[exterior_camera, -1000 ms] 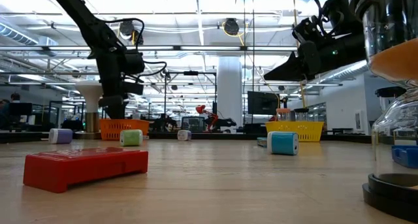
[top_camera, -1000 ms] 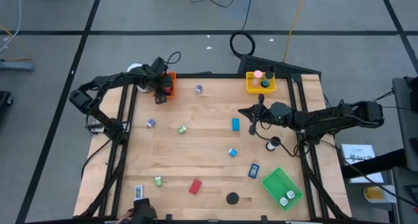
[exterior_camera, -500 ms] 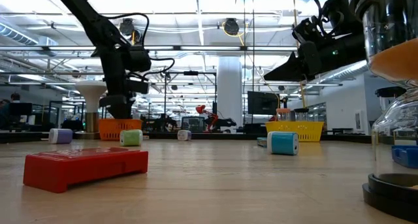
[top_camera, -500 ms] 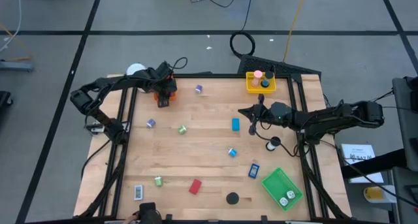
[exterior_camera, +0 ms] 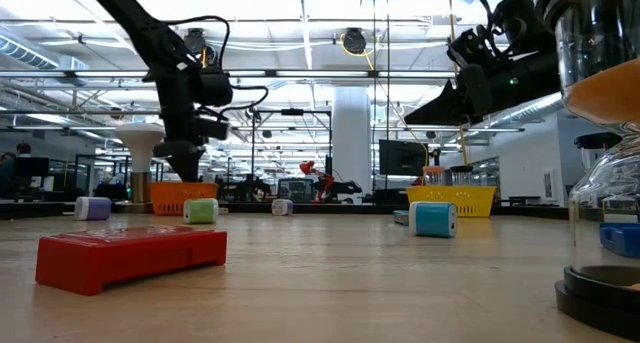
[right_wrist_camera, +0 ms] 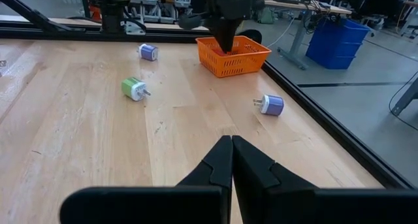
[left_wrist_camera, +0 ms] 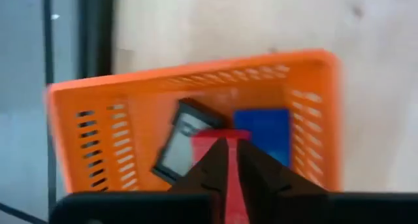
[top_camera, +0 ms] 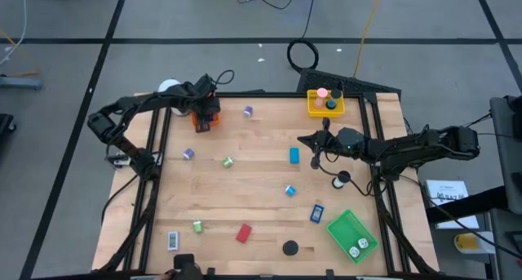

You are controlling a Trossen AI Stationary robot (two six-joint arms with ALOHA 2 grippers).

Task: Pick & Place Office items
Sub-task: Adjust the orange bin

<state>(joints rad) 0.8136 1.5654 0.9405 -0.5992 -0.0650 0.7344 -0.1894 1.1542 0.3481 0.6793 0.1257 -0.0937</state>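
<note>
My left gripper (left_wrist_camera: 228, 149) is shut and points down into the orange tray (left_wrist_camera: 196, 77) at the table's far left corner (top_camera: 214, 110). In the tray lie a red piece (left_wrist_camera: 219, 136), a blue piece (left_wrist_camera: 262, 129) and a black-and-white piece (left_wrist_camera: 179, 145). My right gripper (right_wrist_camera: 230, 149) is shut and hovers level over the table's right middle (top_camera: 303, 139). Loose on the wood lie purple and green plug adapters, a blue rectangle (top_camera: 294, 155), a red rectangle (top_camera: 243, 233) and a black disc (top_camera: 290, 248). My left gripper has its shut fingertips right over the red piece (left_wrist_camera: 219, 136) inside the orange tray, coming from above. Whether they touch it I cannot tell.
A yellow tray (top_camera: 325, 103) holding small pieces stands at the far right, and a green tray (top_camera: 352, 235) at the near right. A white ball-topped object (top_camera: 169, 87) stands behind the orange tray. A glass hourglass (exterior_camera: 600, 183) stands near the right edge.
My left gripper has gone a little toward the table's far edge and right, and now stands over the middle of the orange tray.
</note>
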